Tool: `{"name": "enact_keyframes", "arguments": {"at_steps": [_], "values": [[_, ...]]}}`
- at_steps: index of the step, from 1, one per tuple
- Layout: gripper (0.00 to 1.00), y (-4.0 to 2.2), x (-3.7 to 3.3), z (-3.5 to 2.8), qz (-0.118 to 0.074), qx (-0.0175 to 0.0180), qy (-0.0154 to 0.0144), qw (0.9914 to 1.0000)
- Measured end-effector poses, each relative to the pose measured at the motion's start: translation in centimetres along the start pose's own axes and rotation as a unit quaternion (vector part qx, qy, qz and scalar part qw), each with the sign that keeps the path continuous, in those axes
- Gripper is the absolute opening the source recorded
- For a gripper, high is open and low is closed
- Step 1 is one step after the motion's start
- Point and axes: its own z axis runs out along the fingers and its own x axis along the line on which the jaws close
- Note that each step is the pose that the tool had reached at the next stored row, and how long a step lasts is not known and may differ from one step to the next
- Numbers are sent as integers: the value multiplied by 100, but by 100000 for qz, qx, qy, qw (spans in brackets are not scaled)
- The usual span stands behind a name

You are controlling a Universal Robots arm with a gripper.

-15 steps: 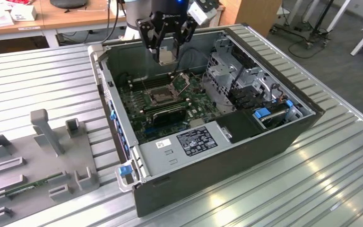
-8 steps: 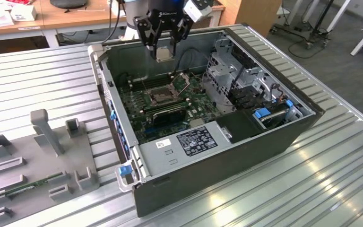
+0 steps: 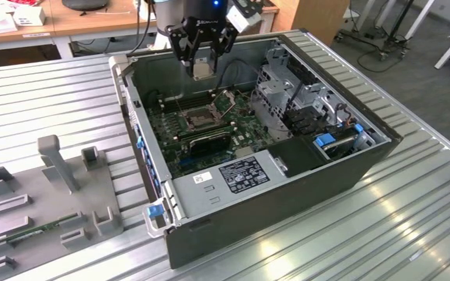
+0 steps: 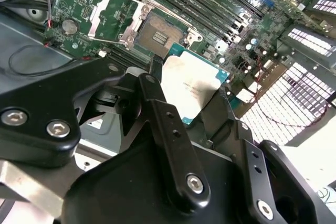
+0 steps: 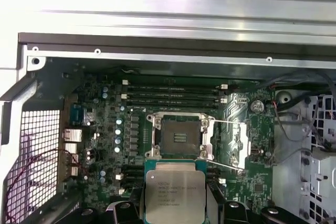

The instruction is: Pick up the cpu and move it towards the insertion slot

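the cpu (image 4: 191, 87) is clamped flat by its edges in the gripper (image 4: 195, 98), held clear above the motherboard (image 5: 105, 145), near the open insertion slot (image 5: 179, 137) at the board's middle.

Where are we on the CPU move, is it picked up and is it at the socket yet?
Pickup looks done: the hand is shut on the cpu, carried above the open computer case. In hand: the approach; in both wrist views the chip hangs beside the insertion slot, not over it. Left: the last stretch to the socket, whose frame stands open and dark centre is bare.
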Motion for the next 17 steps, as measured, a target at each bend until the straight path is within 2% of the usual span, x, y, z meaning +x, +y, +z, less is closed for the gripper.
{"name": "enact_keyframes", "arguments": {"at_steps": [4, 12, 17], "values": [[55, 11, 0, 46, -1, 3, -1, 100000], [55, 14, -17, 57, -1, -10, -5, 100000], [55, 14, -42, 103, -3, 1, -2, 100000]]}}
